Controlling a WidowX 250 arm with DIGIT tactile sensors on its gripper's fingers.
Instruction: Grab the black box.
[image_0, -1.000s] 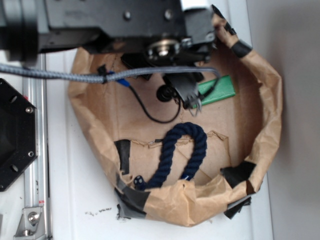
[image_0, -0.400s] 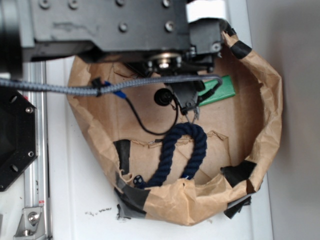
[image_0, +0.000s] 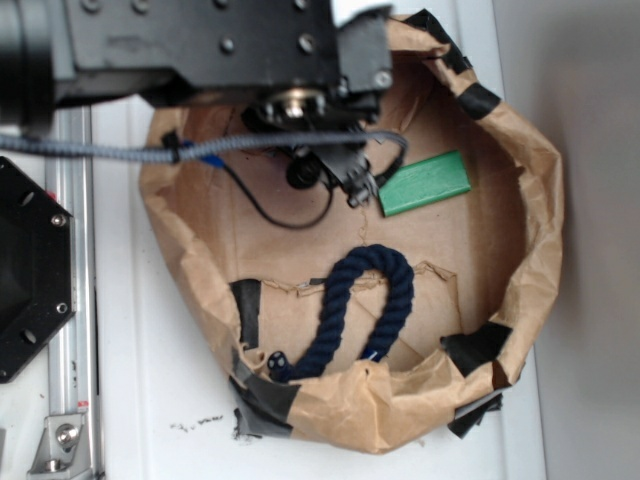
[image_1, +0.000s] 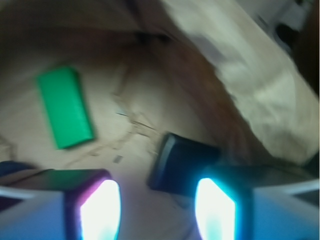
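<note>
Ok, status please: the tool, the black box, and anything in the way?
Tool open, empty, hovering inside paper bag. Black box flat on the floor, just ahead, partly behind right finger. Green block well aside; nothing in the way.

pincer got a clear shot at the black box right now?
Probably yes. In the wrist view the black box lies on bare paper just ahead of the open pincer, nearer one finger, nothing between them. The green block lies well aside. Exterior view hides the box.
</note>
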